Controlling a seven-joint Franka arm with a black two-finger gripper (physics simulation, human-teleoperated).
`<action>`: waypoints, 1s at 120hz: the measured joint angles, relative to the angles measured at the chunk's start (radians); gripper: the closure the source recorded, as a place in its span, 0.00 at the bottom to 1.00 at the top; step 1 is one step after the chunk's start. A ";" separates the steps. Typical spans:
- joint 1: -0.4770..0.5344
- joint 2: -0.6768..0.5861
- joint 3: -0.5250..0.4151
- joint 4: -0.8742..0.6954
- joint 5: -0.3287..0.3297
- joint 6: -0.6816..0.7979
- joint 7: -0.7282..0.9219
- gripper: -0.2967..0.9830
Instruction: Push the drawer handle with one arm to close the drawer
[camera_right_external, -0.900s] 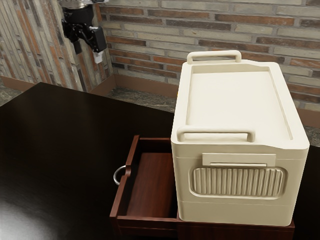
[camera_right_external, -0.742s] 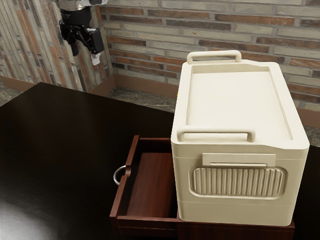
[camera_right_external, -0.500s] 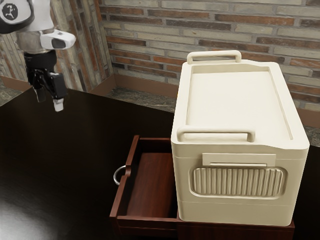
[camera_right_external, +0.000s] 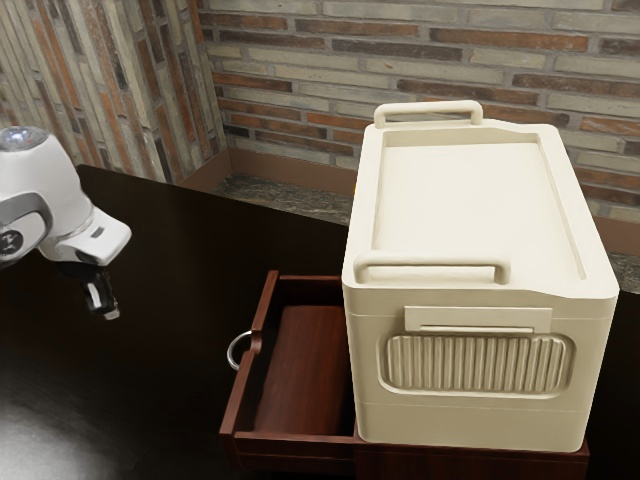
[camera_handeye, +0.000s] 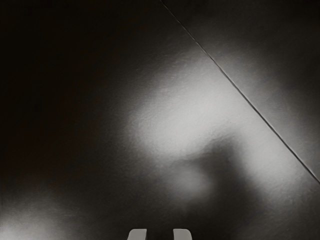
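"where was the drawer (camera_right_external: 243, 400)?"
"close by, pulled out of the cabinet (camera_right_external: 470, 464), a cream box (camera_right_external: 480, 200) on top of that, the ring handle (camera_right_external: 230, 350) on the drawer's outer face."
"and the gripper (camera_right_external: 108, 308)?"
"a bit farther, over the dark table (camera_right_external: 150, 250), apart from the handle. its tips stood apart, nothing between them."
"beyond?"
"a brick wall (camera_right_external: 450, 50)."

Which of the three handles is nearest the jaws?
The silver ring on the drawer. The other two, the near cream bar and the far cream bar, sit atop the box, farther away.
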 joint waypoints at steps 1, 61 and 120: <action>-0.003 0.003 0.003 -0.003 0.000 0.011 0.007 0.81; -0.113 0.093 -0.045 -0.023 -0.223 0.043 0.294 0.84; -0.115 0.237 -0.253 0.085 -0.370 -0.005 0.376 0.85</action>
